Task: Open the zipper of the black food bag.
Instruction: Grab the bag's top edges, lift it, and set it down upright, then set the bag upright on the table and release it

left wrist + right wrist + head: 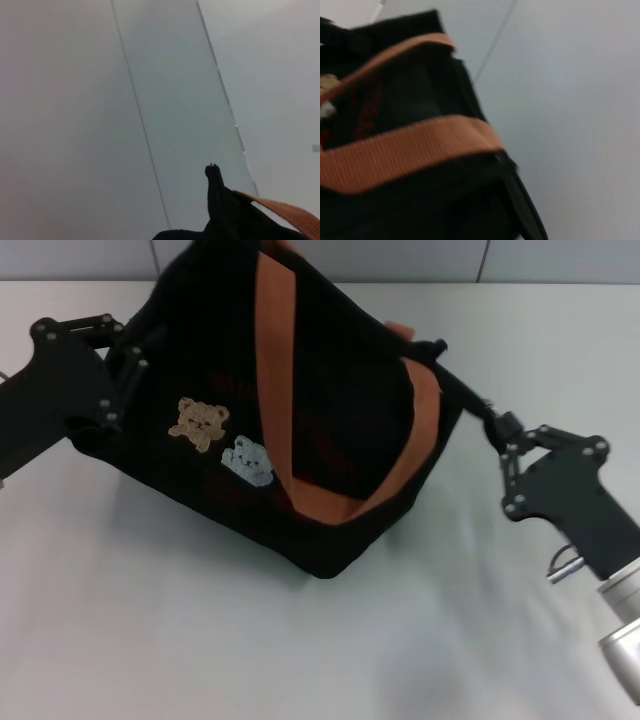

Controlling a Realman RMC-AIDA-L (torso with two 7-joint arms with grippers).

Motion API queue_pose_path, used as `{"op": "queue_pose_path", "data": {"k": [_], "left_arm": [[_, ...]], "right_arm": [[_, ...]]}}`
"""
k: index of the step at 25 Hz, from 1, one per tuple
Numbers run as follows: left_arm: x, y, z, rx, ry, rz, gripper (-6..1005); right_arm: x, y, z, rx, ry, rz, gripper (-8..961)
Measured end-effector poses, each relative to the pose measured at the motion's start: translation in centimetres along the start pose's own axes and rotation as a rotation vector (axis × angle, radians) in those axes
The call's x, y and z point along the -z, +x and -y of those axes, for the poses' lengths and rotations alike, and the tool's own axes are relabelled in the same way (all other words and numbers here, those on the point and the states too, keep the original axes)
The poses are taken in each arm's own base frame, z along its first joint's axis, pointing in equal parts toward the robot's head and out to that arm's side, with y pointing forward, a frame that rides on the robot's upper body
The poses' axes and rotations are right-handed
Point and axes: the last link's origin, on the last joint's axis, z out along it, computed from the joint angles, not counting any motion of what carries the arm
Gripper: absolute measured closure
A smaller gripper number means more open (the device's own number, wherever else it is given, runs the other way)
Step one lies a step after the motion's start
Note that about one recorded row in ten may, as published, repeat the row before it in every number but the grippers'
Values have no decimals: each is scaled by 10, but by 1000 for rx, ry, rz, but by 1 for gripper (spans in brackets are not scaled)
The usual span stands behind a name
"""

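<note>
Sitting bag: black food bag is lying tilted on the table, between both grippers.
Left gripper: gripping the bag's end; jaws nearly shut.
Right gripper: pinching the opposite corner; jaws shut.

The black food bag lies tipped on its side, its top turned toward 2 o'clock. Brown-orange strap handles loop across its upper face. A tan bear patch and a pale one sit toward 9 o'clock beside faint red lettering. The zipper cannot be made out.
</note>
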Motion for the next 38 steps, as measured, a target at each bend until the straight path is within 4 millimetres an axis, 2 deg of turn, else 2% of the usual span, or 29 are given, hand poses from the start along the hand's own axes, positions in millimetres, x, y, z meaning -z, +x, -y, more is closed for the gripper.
{"op": "queue_pose_path", "data": {"k": [6,21,30,34,38], "left_arm": [[4,-3,0,11,23,11,885],[14,-14,2,60,168,5,873],[6,-26,5,153,257,22,865],[6,-26,4,189,264,10,862],[16,-21,10,263,306,-33,703]], "right_arm": [[4,3,10,-47,27,-5,930],[-8,1,27,-132,108,13,868],[-16,2,45,-288,196,29,831],[-18,2,49,-312,193,35,691],[-19,2,50,-348,191,42,579]]}}
